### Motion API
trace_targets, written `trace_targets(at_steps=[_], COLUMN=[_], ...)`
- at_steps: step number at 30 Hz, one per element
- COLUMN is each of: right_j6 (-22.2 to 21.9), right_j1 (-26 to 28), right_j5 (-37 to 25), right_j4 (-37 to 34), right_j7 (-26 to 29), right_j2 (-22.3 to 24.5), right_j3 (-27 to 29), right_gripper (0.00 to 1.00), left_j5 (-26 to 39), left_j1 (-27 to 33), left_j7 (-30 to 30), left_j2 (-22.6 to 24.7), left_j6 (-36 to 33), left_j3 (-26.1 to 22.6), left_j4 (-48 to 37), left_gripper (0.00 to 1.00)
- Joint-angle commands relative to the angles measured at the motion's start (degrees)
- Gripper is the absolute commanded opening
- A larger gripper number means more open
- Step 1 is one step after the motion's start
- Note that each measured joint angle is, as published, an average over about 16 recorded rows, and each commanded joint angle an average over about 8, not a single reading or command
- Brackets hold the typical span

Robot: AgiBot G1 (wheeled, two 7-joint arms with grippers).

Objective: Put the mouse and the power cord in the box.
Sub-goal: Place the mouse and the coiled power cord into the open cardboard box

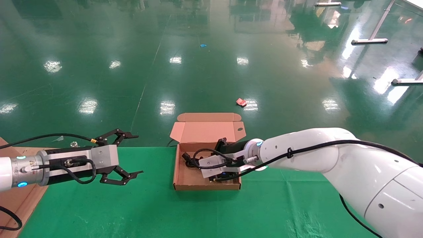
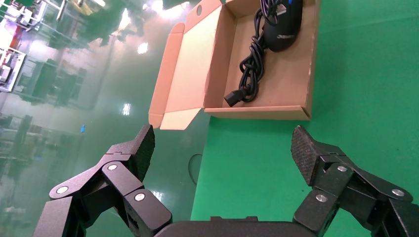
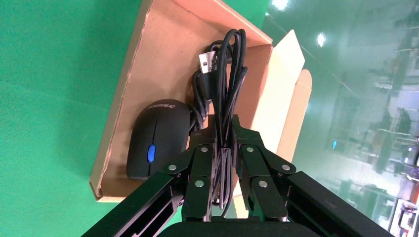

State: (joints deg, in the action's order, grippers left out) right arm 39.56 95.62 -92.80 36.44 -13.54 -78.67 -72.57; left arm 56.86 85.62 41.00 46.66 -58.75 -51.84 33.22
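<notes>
You had right gripper (image 3: 223, 148) clamped on one black USB cable (image 3: 225, 74) inside brown cardboard box (image 1: 185, 180), beside one matte oval mouse (image 3: 155, 140); left gripper (image 1: 127, 153) agape at 9 o'clock.

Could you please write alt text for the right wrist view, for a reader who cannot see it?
The right gripper is shut on the mouse's USB cable, a bundle of black cable over the open box. The mouse already lies inside the box, on a green table cover.
</notes>
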Motion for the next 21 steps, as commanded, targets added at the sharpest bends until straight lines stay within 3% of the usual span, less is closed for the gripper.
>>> trace_targets(at_steps=[1, 21], right_j6=[-0.86, 1.4], right_j1=[-0.42, -0.58], right_j5=[0.21, 1.06], right_j4=[-0.24, 0.76], right_j7=[0.02, 0.55], right_j2=[0.0, 1.01], right_j3=[-1.07, 1.53], right_gripper=[1.0, 1.0], left_j5=[-0.14, -0.2], left_j1=[-0.11, -0.35], left_j7=[0.02, -0.81], left_j2=[-0.27, 0.06], left_j6=[-0.14, -0.3], left_j3=[0.11, 0.54], left_j4=[0.03, 0.63], left_gripper=[1.0, 1.0])
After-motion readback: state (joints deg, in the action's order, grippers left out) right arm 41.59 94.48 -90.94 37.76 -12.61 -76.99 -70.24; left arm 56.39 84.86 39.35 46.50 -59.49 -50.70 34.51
